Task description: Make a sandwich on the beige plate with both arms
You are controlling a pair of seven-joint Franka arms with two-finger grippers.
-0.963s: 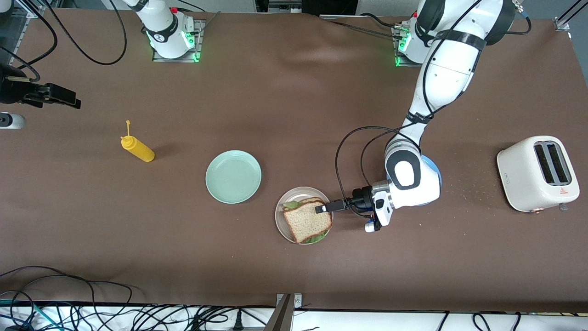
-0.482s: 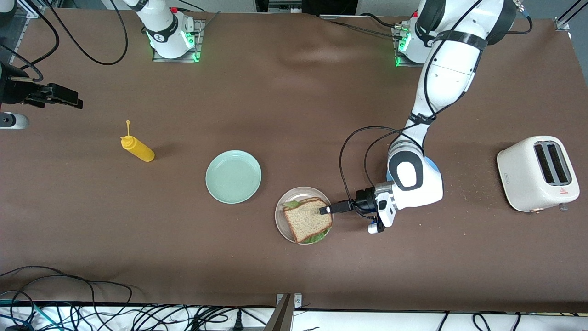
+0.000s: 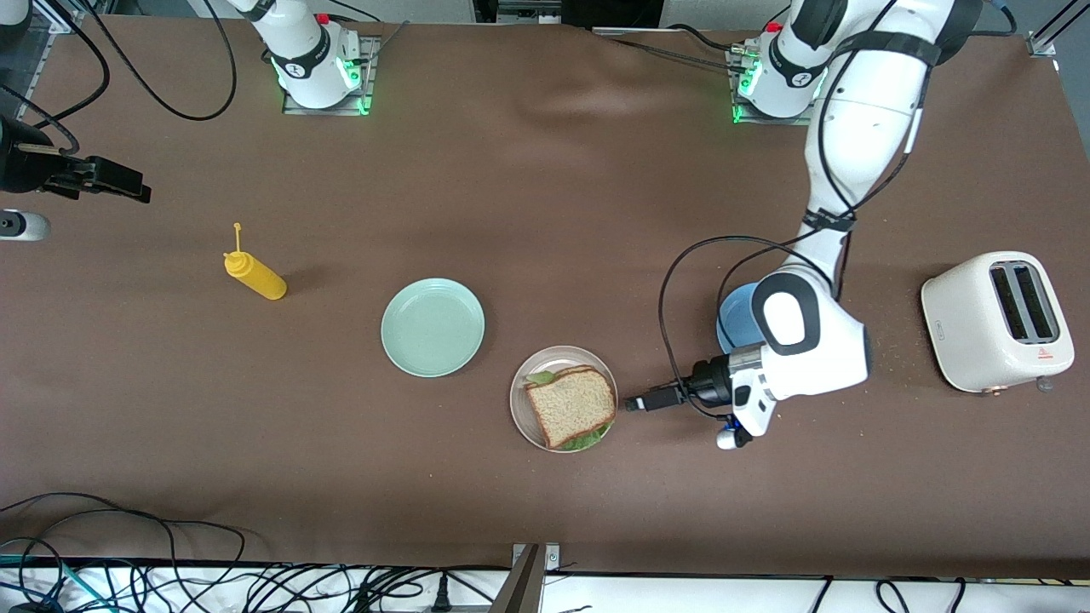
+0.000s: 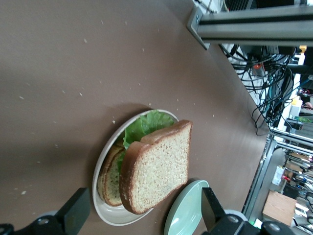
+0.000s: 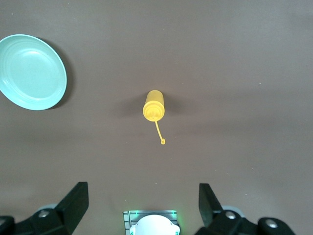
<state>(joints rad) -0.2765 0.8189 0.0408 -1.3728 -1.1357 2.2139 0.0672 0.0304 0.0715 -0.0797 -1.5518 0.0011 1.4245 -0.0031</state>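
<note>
**Left gripper open beside the finished sandwich; right gripper open, waiting high**

Left gripper [image 3: 632,404]: jaws spread wide, holding nothing, low over bare table [image 3: 545,170] just beside the beige plate [image 3: 521,410], on the side toward the left arm's end. Right gripper [image 3: 128,187]: also spread wide and empty, waiting up over the right arm's end of the table; its wrist camera looks down on the bottle and the mint plate.

Counts, largest first:
- Arms: two.
- Toaster [image 3: 996,322]: one, white, two slots, at the left arm's end of the table. Crumbs scattered beside it.
- Plates: three. Mint-green plate [image 3: 433,327], bare, just beside the beige plate and farther from the front camera. Beige plate carries the sandwich. Blue plate [image 3: 734,317], mostly hidden under the left arm.
- Sandwich [image 3: 570,406]: one, on the beige plate. Two bread slices; top slice sits skewed over the lower one. Lettuce leaf [image 4: 144,126] between them, showing at the edges.
- Yellow squeeze bottle [image 3: 255,275]: one, cap dangling on its tether, toward the right arm's end.
</note>
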